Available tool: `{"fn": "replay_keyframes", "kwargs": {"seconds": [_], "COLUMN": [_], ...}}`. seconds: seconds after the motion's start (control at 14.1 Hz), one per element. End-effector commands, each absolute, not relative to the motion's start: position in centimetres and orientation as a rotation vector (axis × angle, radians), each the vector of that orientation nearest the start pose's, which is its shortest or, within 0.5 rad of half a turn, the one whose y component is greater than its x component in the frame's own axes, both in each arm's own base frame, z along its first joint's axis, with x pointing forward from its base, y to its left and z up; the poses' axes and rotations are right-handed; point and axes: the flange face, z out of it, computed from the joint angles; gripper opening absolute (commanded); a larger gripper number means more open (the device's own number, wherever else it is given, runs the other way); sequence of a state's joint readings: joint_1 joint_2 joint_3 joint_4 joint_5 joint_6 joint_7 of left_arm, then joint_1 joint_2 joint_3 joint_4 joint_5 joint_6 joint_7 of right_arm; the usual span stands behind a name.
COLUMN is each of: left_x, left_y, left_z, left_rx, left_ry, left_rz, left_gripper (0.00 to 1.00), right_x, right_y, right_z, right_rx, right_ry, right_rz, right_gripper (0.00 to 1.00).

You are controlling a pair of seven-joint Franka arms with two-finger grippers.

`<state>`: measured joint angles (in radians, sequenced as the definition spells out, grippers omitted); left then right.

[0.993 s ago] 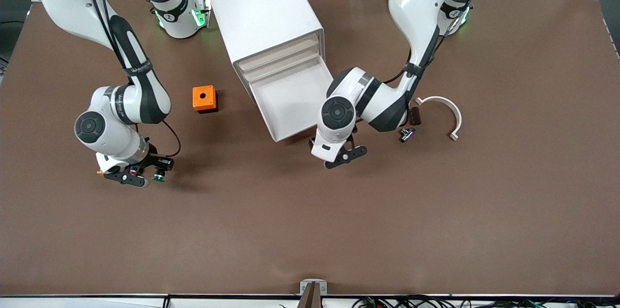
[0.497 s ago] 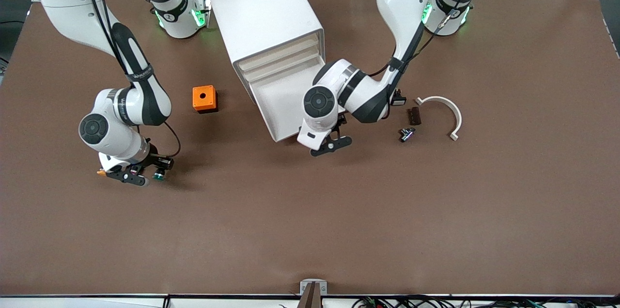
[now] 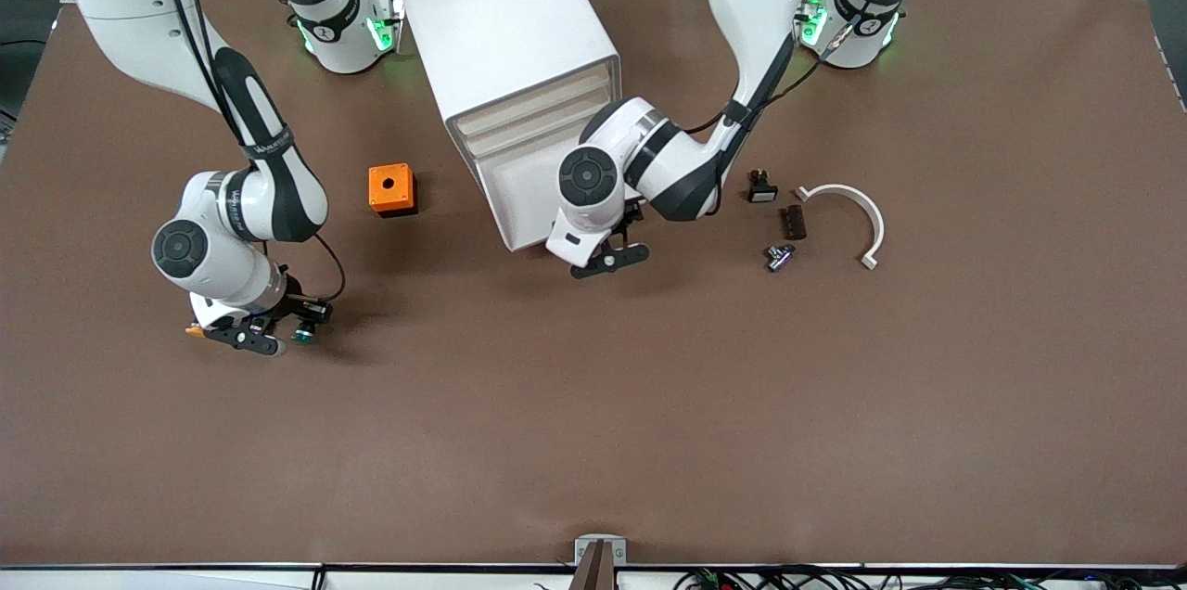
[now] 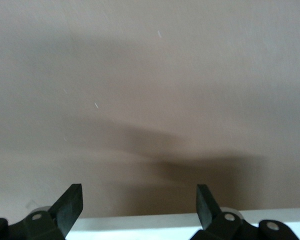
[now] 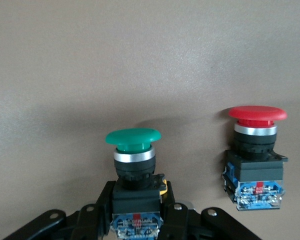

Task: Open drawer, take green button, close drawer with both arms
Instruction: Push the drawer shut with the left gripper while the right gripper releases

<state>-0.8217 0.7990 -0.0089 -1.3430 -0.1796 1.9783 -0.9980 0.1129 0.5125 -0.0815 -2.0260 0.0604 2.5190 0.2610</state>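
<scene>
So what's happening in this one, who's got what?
The right gripper is down at the right arm's end of the table, jaws shut on the green button, with a red-capped button standing beside it. The left gripper, jaws open and empty, is at the front edge of the drawer, which is pulled out of the white cabinet, placed as if to push it shut. An orange box sits untouched nearby.
</scene>
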Motion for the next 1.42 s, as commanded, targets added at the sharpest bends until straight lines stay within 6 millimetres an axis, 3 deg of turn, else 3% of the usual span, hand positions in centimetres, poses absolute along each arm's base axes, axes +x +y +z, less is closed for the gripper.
{"fn": "replay_keyframes", "kwargs": {"seconds": [0.0, 0.35, 0.92, 0.99, 1.14, 1.21, 1.35], "left_x": [46.3, 43.7, 42.0, 41.8, 41.8, 41.7, 41.7], "left_y": [-55.2, -56.7, -57.7, -57.8, -57.7, -57.8, -57.9], "left_z": [23.7, 23.2, 22.7, 22.3, 22.0, 22.1, 22.3], "left_rx": [-3.082, -3.095, -3.099, -3.095, -3.092, -3.093, -3.096], "left_ry": [-0.382, -0.371, -0.404, -0.448, -0.502, -0.517, -0.547], "left_rz": [0.417, 0.543, 0.669, 0.731, 0.802, 0.825, 0.864], "left_gripper": [1.00, 1.00, 1.00, 1.00, 1.00, 1.00, 1.00], "right_x": [59.1, 58.9, 58.7, 58.7, 58.6, 58.6, 58.7], "right_y": [1.9, 1.8, 1.7, 1.6, 1.6, 1.6, 1.6], "right_z": [18.7, 18.6, 18.2, 18.2, 18.1, 18.2, 18.3], "right_rx": [-3.118, -3.118, -3.118, -3.118, -3.121, -3.122, -3.124], "right_ry": [0.402, 0.402, 0.407, 0.407, 0.386, 0.376, 0.357], "right_rz": [0.036, 0.036, 0.033, 0.040, 0.050, 0.050, 0.048], "right_gripper": [0.00, 0.00, 0.00, 0.11, 0.88, 1.00, 1.00]}}
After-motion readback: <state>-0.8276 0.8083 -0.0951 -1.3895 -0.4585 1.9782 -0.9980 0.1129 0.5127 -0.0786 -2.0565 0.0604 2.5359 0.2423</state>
